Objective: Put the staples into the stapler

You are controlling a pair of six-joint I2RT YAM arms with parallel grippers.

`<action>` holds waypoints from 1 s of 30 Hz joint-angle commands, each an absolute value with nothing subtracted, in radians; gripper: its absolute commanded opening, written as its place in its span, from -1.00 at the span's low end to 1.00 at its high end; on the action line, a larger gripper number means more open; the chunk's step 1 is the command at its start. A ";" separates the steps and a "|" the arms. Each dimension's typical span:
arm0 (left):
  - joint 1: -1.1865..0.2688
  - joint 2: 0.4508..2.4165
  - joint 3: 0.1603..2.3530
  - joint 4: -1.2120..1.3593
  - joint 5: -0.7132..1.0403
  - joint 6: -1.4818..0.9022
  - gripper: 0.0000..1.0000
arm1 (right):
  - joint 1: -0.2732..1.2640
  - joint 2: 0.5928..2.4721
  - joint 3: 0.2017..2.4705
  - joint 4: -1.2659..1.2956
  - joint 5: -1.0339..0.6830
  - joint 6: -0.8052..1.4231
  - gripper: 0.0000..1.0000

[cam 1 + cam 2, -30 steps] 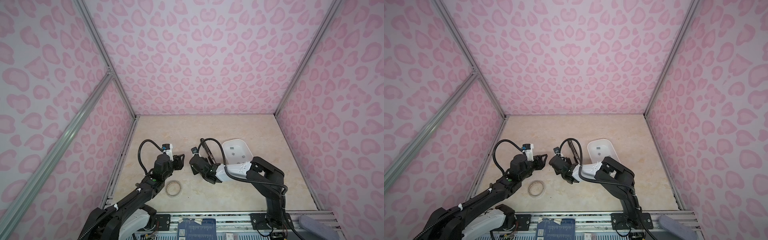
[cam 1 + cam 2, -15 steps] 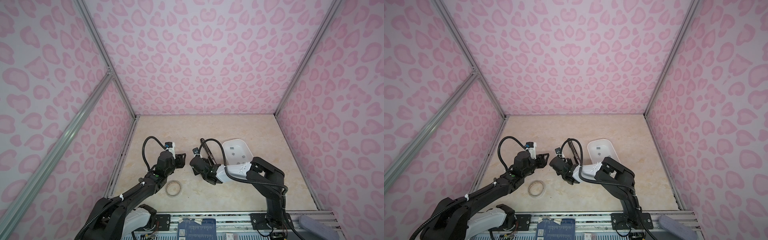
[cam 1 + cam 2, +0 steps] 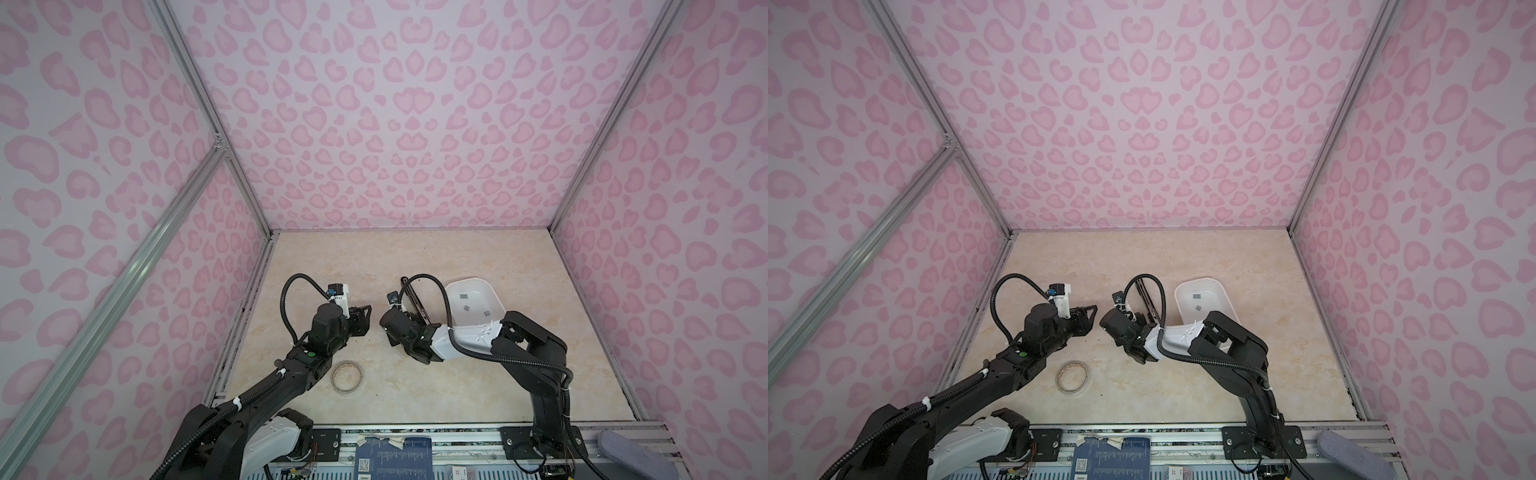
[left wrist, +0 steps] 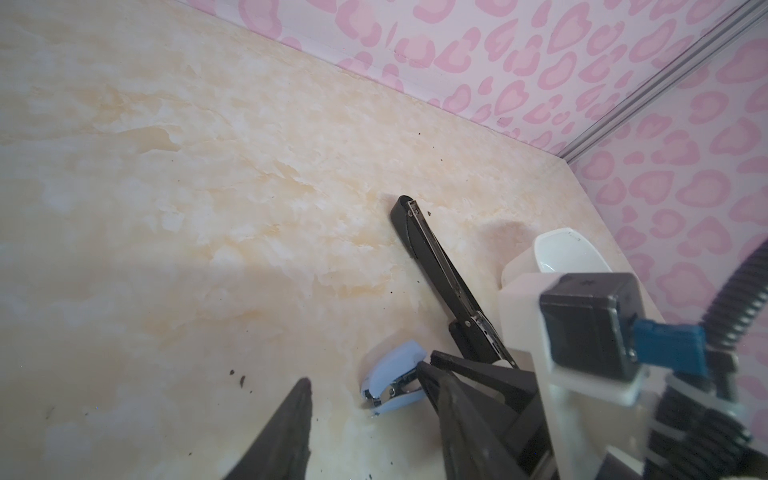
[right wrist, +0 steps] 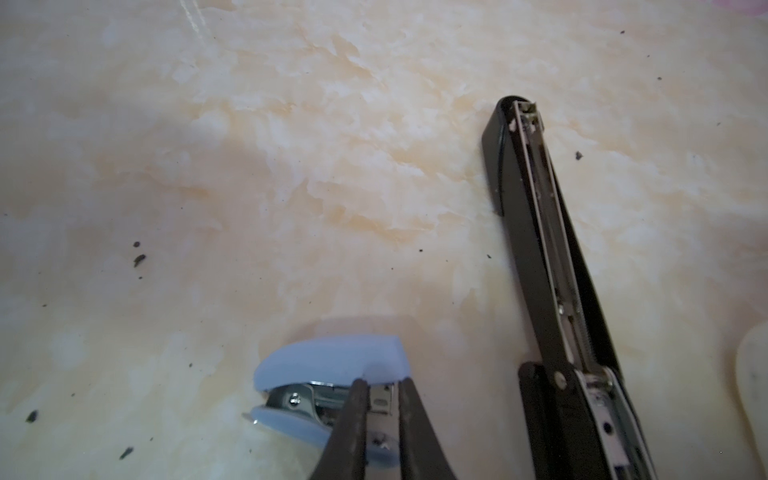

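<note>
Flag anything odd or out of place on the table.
Black stapler lies swung fully open beside the white tray, magazine exposed. Dark specks litter the tabletop. Staples sit inside the tray; nothing spilled.

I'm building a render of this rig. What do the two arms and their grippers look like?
Both arms are black, jointed links. The left arm carries a green dot and white cable ties; the right arm has a white forearm shell. Ribbed black cables loop to white-mounted wrist cameras. The left gripper and right gripper have black tapering fingers.
</note>
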State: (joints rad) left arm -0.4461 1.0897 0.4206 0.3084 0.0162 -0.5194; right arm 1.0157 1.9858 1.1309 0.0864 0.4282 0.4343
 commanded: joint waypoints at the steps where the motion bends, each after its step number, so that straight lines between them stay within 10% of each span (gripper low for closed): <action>1: -0.445 1.081 0.417 0.313 0.006 -0.508 0.02 | 1.019 1.995 1.117 0.086 0.417 0.449 -0.67; 30: -0.446 1.042 0.395 0.311 -0.002 -0.508 0.04 | 1.140 1.923 1.066 0.072 0.471 0.493 -0.74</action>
State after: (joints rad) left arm -0.4461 1.0447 0.3965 0.2905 0.0013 -0.5121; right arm 1.1404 1.9404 1.0695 0.0757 0.4522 0.4934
